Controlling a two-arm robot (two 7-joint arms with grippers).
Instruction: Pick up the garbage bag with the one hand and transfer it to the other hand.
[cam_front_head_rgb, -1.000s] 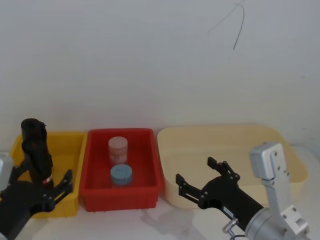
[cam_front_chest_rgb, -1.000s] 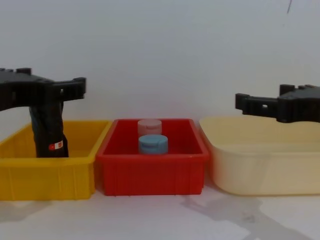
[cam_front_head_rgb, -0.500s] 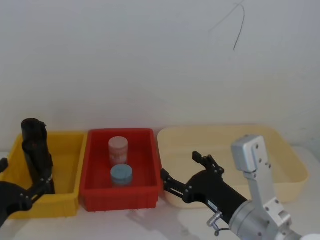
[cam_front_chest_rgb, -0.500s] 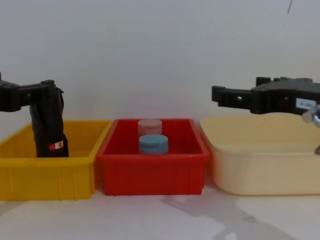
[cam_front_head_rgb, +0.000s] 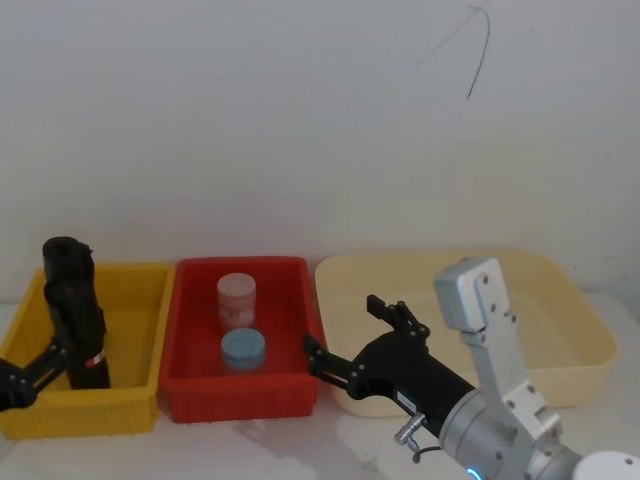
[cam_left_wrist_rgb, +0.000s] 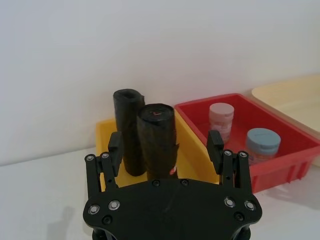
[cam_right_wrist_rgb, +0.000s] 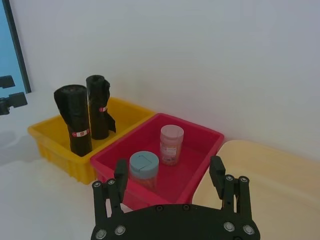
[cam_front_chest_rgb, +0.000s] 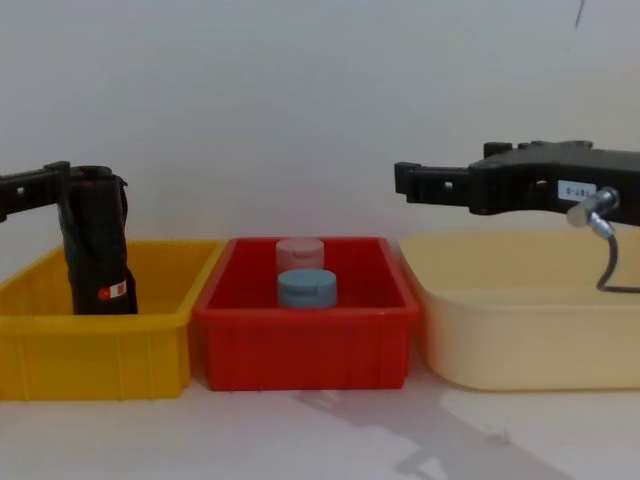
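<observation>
While the left tool (cam_front_head_rgb: 35, 365) hangs high at the front-left corner of the yellow bin (cam_front_head_rgb: 140, 300), its fingers are spread wide and clamp nothing. The left wrist view has them either side of the bag (cam_left_wrist_rgb: 156, 137), with a gap showing on both sides. That bag stands upright in the yellow bin, a second black roll (cam_left_wrist_rgb: 127, 127) just behind it. Next along, the red bin (cam_front_head_rgb: 195, 320) sits against the yellow one and holds a pink tub (cam_front_head_rgb: 236, 298) at the back and a blue tub (cam_front_head_rgb: 242, 350) in front. Over the red bin's right front corner hovers the right tool (cam_front_head_rgb: 350, 330), wide open and empty, with the cream basin (cam_front_head_rgb: 580, 320) beyond it on the white worktop (cam_front_head_rgb: 200, 450).
</observation>
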